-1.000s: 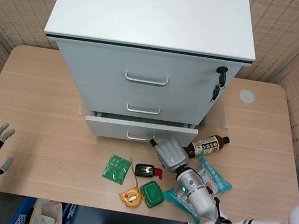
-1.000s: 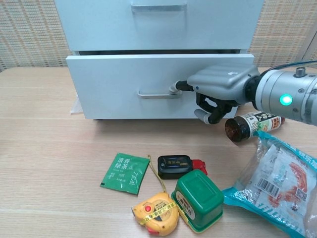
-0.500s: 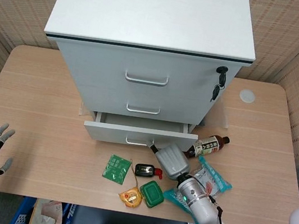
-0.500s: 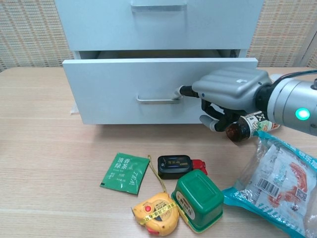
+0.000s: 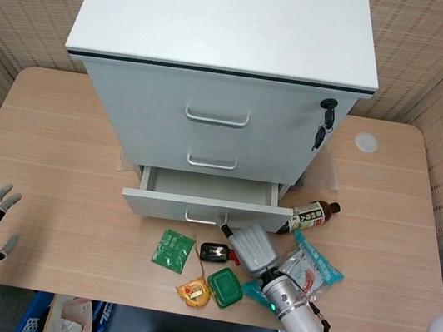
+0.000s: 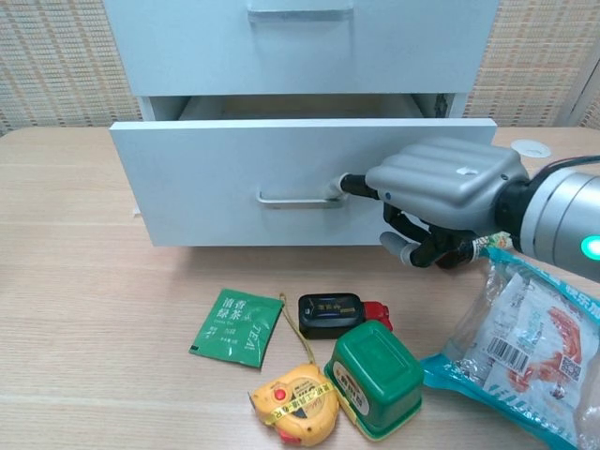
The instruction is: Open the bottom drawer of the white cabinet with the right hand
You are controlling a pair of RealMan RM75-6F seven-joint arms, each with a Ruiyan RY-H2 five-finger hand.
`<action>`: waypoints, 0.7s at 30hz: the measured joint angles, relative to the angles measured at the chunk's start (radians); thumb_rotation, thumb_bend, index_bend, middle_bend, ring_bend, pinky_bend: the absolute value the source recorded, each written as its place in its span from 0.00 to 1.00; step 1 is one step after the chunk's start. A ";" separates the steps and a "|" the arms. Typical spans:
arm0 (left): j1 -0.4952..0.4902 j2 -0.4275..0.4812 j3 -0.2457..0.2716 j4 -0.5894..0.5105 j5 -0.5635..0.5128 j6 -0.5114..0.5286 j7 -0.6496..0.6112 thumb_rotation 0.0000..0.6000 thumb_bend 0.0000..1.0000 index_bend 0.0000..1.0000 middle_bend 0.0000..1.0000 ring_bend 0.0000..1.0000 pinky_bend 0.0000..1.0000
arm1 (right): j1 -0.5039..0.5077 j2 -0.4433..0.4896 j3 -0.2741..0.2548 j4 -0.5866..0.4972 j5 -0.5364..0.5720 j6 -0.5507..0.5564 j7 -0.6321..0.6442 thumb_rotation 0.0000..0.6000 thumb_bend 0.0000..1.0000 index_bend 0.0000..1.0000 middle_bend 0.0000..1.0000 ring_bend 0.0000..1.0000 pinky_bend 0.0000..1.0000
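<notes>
My right robot hand (image 6: 441,192) hooks a fingertip behind the slim metal handle (image 6: 292,198) of the white cabinet's bottom drawer (image 6: 234,178), part-open at the desk's middle; a straight, level pull should avoid jamming.

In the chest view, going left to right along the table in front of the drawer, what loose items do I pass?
Green tea packet → yellow tape measure → green box → snack bag. The black device overlaps the tape measure and box in that order, so I leave it out.
</notes>
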 measured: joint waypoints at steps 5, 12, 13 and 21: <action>0.001 -0.001 0.001 0.002 0.001 0.001 -0.002 1.00 0.36 0.11 0.00 0.03 0.12 | -0.010 0.001 -0.008 -0.014 -0.011 0.004 -0.010 1.00 0.51 0.11 0.78 0.85 0.89; 0.001 -0.001 0.001 0.000 0.002 0.001 0.000 1.00 0.36 0.11 0.00 0.03 0.12 | -0.021 0.006 -0.020 -0.034 -0.030 0.004 -0.023 1.00 0.51 0.11 0.78 0.85 0.89; 0.001 -0.001 0.001 0.000 0.002 0.001 0.001 1.00 0.36 0.11 0.00 0.03 0.12 | -0.023 0.007 -0.021 -0.038 -0.034 0.003 -0.025 1.00 0.51 0.11 0.78 0.85 0.89; -0.001 -0.002 0.001 0.000 0.003 0.000 0.002 1.00 0.36 0.11 0.00 0.03 0.12 | -0.034 0.009 -0.029 -0.065 -0.058 0.009 -0.045 1.00 0.51 0.11 0.78 0.85 0.89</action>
